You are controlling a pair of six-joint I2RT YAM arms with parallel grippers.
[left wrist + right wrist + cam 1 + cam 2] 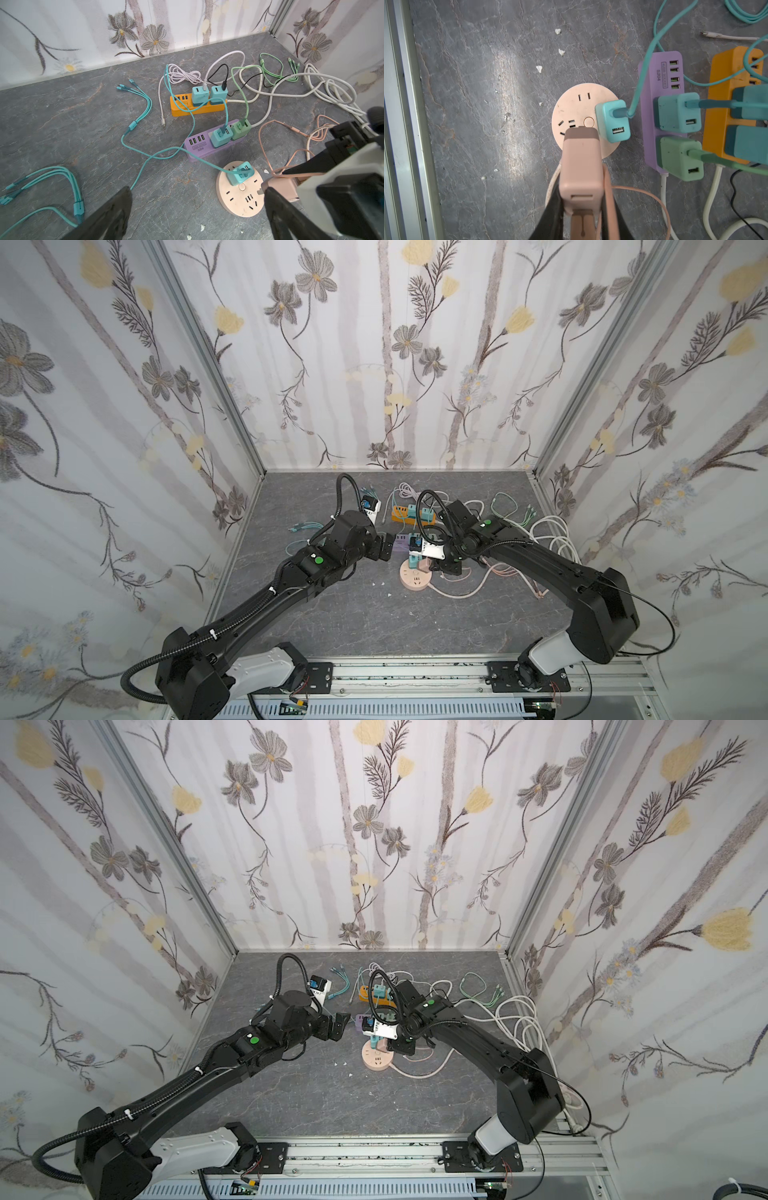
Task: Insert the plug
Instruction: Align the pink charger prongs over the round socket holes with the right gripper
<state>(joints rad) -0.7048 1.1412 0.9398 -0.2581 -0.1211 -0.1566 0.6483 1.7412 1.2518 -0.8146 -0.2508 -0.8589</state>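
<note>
A grey marbled worktop inside a booth with flowered walls holds a round pink socket hub, the landmark for all that follows. The right claw is clamped on a pink plug, one finger pressed against each of its sides. It holds the plug over the hub's rim, with the prong end pointing toward the slots beside the hub's centre button. The plug is not seated, and whether its prongs touch the hub cannot be told. A pink cable loops away from the plug, off the hub. A teal charger is plugged into the hub, just beside the held plug. Just beyond the hub lies a purple power strip, and beyond that an orange power strip, both carrying chargers. The left claw hangs near the hub, to its left in both top views, with its fingers spread wide apart and nothing between them.
</note>
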